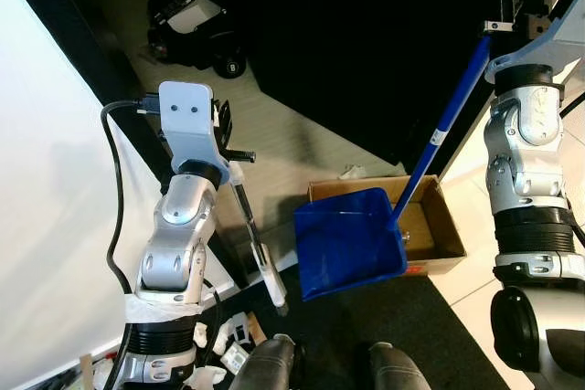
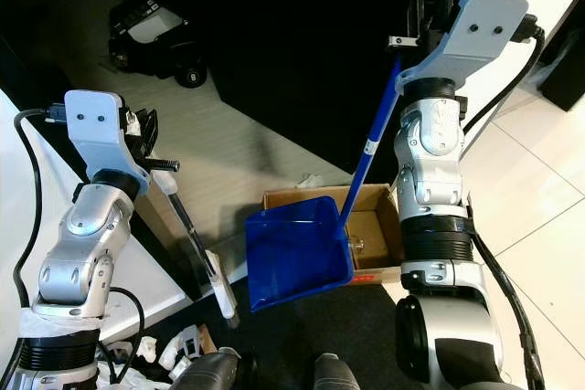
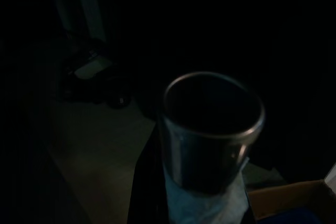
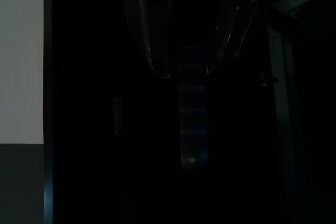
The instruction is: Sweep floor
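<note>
My right gripper [image 1: 517,5] is raised at the upper right, shut on the top of a long blue handle [image 1: 448,125]. The blue dustpan [image 1: 347,240] at its lower end hangs tilted over the near left corner of an open cardboard box [image 1: 437,226]. In the right wrist view two fingers [image 4: 152,35] flank the dim blue handle [image 4: 192,114]. My left gripper [image 1: 225,134] is shut on a grey metal broom pole [image 1: 252,230] that slants down to a white tip near the dark mat. The left wrist view is very dark, with the pole's open end [image 3: 210,124] close up.
A crumpled white scrap [image 1: 353,172] lies on the pale floor behind the box. A black wheeled device [image 1: 194,17] sits at the far left. A white panel [image 1: 46,226] runs along my left, and a large dark surface [image 1: 366,43] stands ahead. White scraps [image 1: 233,340] lie by my feet.
</note>
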Available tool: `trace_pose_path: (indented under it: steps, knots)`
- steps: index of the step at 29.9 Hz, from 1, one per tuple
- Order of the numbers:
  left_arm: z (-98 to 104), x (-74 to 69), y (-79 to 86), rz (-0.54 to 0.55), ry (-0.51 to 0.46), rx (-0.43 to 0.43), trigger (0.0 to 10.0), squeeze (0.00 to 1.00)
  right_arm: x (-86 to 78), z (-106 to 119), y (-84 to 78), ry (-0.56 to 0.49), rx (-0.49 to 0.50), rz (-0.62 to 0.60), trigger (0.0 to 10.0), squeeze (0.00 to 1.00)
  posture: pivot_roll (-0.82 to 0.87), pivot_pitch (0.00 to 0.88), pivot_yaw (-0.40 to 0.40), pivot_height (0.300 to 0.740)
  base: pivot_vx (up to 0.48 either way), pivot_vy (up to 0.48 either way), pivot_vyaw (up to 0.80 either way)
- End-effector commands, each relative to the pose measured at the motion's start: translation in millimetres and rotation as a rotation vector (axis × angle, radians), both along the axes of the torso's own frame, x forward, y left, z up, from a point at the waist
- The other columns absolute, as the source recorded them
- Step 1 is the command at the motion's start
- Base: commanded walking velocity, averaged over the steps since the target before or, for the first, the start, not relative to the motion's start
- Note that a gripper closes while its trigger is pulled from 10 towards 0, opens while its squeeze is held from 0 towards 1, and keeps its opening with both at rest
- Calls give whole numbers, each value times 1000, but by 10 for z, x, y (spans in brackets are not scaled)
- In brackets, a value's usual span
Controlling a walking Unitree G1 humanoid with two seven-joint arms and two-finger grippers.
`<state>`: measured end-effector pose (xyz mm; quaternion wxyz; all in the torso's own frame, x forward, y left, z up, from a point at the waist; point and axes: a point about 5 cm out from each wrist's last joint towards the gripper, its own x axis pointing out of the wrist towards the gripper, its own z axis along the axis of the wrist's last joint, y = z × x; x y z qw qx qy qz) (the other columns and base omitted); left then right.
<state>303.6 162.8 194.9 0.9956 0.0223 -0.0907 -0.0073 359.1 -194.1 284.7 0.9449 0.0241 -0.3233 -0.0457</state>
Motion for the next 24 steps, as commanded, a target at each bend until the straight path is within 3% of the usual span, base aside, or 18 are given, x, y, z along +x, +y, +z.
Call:
trace_pose_path:
  steps: [1, 24]
  knots:
    - [76, -38, -3, 7, -41, -9, 10000, 0, -37, 47, -16, -26, 9, -2, 10000, 0, 51, 89, 28, 740, -262, 0, 0]
    - [59, -33, 10, 15, -31, -7, 10000, 0, -35, 39, -10, -21, 7, -3, 10000, 0, 51, 90, 28, 740, -323, 0, 0]
